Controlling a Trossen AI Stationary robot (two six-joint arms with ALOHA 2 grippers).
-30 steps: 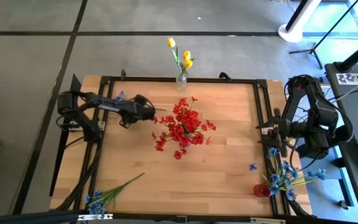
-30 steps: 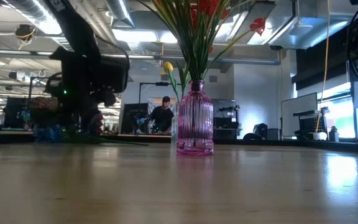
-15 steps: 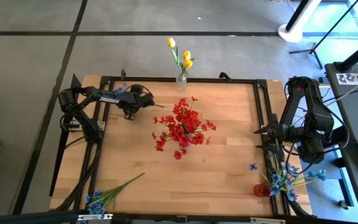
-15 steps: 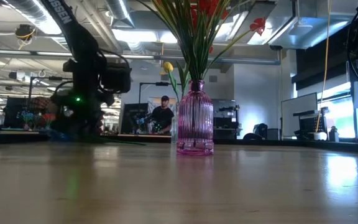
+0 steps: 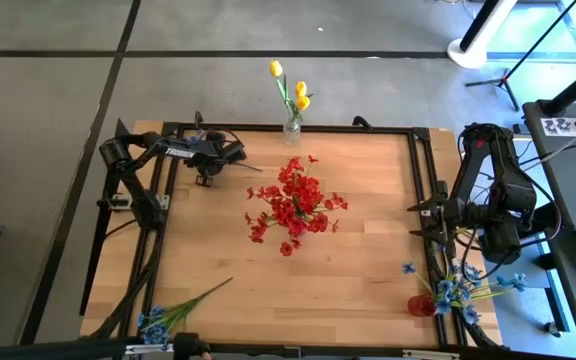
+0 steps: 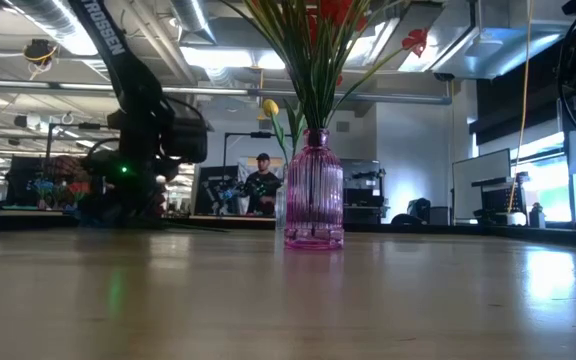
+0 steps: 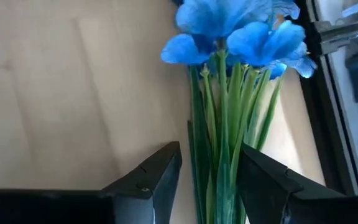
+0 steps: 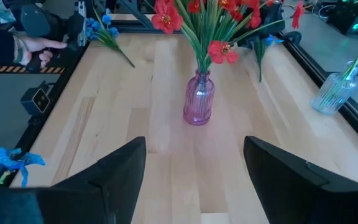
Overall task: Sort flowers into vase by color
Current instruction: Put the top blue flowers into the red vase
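Reds (image 5: 295, 203) and yellows (image 5: 290, 88) are in vases already. Left gripper (image 7: 207, 177) has 1 blue bunch (image 7: 232, 81) between its open fingers; another blue bunch (image 5: 173, 312) lies well in front of it. Right gripper (image 8: 194, 162) idles, fingers spread.

You have three vases: a pink one (image 8: 199, 98) holding the red sprays (image 5: 294, 203), a clear one (image 5: 291, 130) with three yellow tulips (image 5: 299, 95), and a red one (image 5: 420, 305). Blue clusters: three groups, at the left gripper (image 7: 207, 186), the bench's (image 5: 218, 240) near-left corner (image 5: 154, 322), and the red vase (image 5: 453, 285).
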